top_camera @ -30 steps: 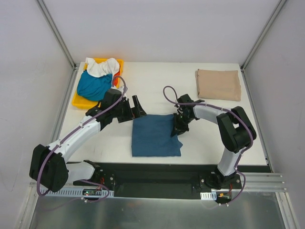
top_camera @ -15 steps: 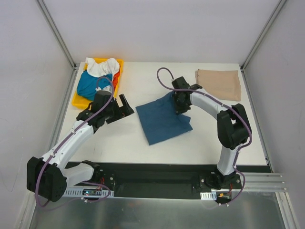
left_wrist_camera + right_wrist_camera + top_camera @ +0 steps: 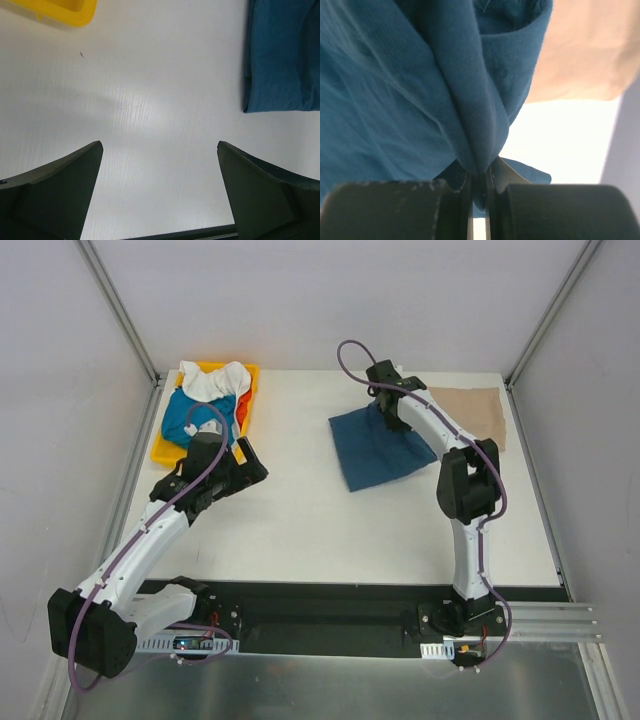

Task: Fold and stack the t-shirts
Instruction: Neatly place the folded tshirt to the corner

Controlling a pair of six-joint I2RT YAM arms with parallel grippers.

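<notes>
The right fingers [image 3: 384, 400] are clamped on the folded navy t-shirt [image 3: 385, 448], which sits just left of the beige t-shirt [image 3: 478, 412] on the worktop [image 3: 300, 530]; the left fingers [image 3: 244, 462] stand wide apart, well left of it

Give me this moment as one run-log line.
right gripper: shut on navy t-shirt | left gripper: open, over table | beige t-shirt: folded, far right corner
</notes>
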